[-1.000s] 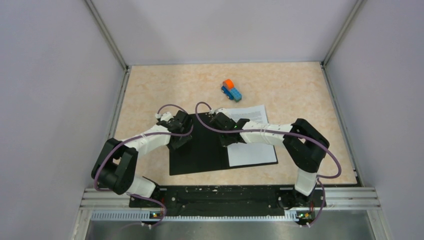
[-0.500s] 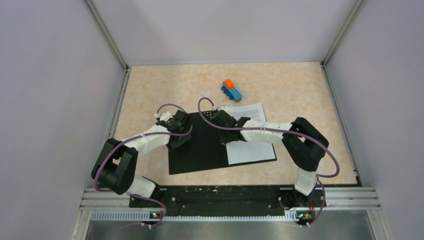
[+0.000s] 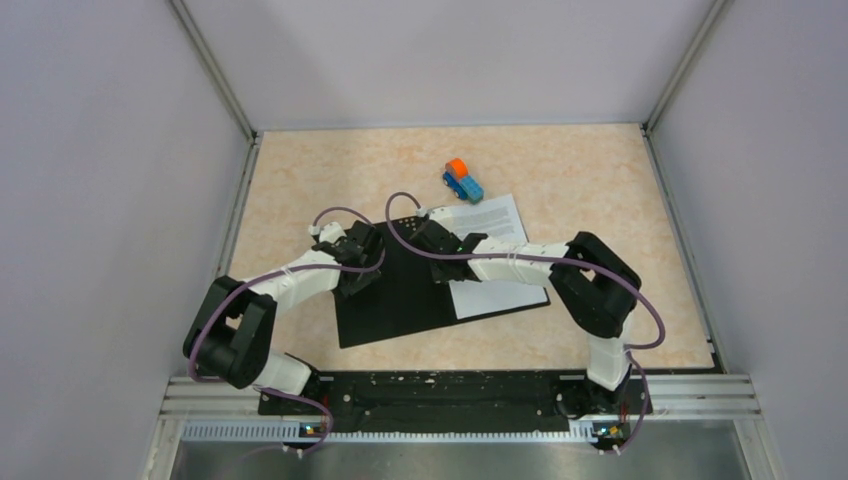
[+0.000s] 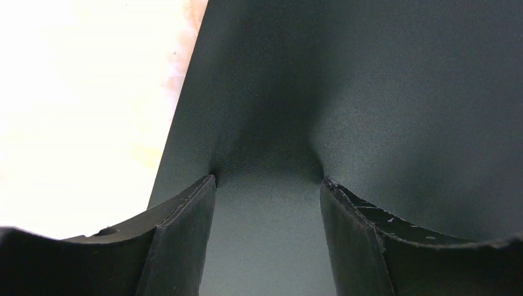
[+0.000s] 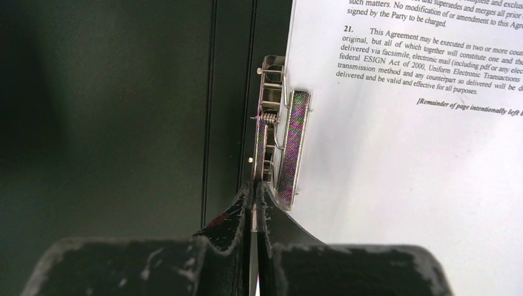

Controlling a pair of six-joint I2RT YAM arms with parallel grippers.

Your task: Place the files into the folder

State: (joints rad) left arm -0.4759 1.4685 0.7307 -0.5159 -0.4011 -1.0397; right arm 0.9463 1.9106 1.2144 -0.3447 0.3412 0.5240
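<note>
The folder (image 3: pixel 400 305) lies open on the table, black inside up. The files (image 3: pixel 500 222), white printed sheets, lie on its right half. My left gripper (image 3: pixel 352 283) is open, its fingertips down on the folder's left flap (image 4: pixel 370 92), near its left edge. My right gripper (image 3: pixel 432 240) is shut on the lever of the metal clip (image 5: pixel 277 135) at the folder's spine. In the right wrist view the files (image 5: pixel 419 179) lie right of the clip, with the sheet's edge at the clip's bar; the black flap (image 5: pixel 111 111) lies left of it.
A small blue-and-orange toy truck (image 3: pixel 463 181) stands just beyond the files' far edge. Grey walls enclose the table on three sides. The beige tabletop (image 4: pixel 74 92) shows left of the folder in the left wrist view.
My right gripper has moved farther away, still shut at the clip. The folder and files have turned counterclockwise, their right side swinging toward the truck. The left gripper stays put.
</note>
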